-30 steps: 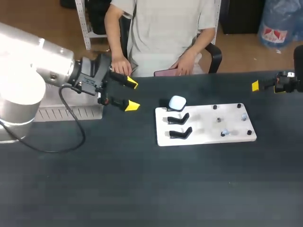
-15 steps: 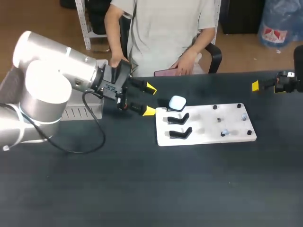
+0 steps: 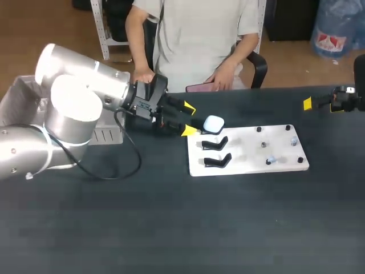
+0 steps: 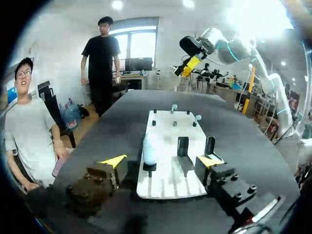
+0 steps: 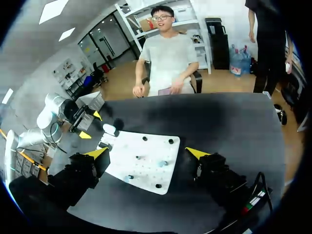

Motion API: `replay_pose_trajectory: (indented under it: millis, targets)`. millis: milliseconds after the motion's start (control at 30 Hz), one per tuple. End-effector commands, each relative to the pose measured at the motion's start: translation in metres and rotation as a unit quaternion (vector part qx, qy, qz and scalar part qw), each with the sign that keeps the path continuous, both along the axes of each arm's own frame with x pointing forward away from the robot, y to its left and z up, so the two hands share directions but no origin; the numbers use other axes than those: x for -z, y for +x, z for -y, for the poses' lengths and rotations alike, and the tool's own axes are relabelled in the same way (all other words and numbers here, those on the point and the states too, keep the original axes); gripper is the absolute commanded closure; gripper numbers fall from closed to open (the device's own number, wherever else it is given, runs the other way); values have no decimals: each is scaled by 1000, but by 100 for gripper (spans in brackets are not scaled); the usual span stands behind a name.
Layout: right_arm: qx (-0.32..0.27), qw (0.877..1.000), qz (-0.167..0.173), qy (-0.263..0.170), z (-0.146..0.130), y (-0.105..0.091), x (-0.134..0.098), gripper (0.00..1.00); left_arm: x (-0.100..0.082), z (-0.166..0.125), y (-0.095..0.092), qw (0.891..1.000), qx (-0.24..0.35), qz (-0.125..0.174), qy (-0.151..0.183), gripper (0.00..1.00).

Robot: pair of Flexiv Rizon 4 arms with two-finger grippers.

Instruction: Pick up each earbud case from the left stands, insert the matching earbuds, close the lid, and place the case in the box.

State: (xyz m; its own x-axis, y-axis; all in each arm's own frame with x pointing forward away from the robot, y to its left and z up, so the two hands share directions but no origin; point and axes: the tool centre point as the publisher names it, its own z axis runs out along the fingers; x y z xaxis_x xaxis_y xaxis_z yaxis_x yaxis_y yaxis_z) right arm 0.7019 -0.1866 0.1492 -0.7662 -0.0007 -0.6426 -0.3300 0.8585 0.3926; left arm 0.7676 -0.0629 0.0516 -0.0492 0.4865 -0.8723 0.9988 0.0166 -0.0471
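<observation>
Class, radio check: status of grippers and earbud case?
Left gripper open, just short of earbud case. Right gripper open, far off. Nothing blocking.

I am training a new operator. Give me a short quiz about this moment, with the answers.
1. True or false: the left gripper is shut on the white case.
2. How many black stands on the white board are empty? A one, B two, C three.
3. Fill in: the right gripper has its fingers ___.
Key: 1 false, it is open, short of the case; 2 B; 3 open.
</observation>
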Motion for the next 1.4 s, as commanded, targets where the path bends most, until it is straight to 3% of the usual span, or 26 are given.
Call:
replay_pose_trajectory:
  millis: [33,67,133,267,333,700,800,1000,1167,1233,1400]
  targets:
    - [0,1000,-1,-1,0,0,0,0,6,7,9,1000,25,-9,-3,13]
    - [0,1000,-1,-1,0,0,0,0,8,8,8,1000,28,-11,-3,17]
    - [0,1000,-1,-1,0,0,0,0,11,11,8,999,31,-12,-3,35]
    - [0,1000,-1,-1,0,0,0,0,15,16,10,999,32,-5,-3,27]
    - [0,1000,-1,-1,0,0,0,0,17,18,12,999,34,-2,-3,35]
    - [0,1000,-1,-1,0,0,0,0,26,31,16,999,30,-12,-6,44]
    - [0,1000,-1,-1,0,0,0,0,28,33,17,999,29,-11,-7,53]
    - [0,1000,-1,-1,0,0,0,0,29,40,14,999,30,-11,-10,47]
    - [0,1000,-1,-1,0,0,0,0,30,45,12,999,31,-11,-11,52]
    - [0,1000,-1,-1,0,0,0,0,32,47,13,999,30,-13,-10,60]
    - [0,1000,-1,-1,0,0,0,0,35,49,13,999,29,-15,-8,57]
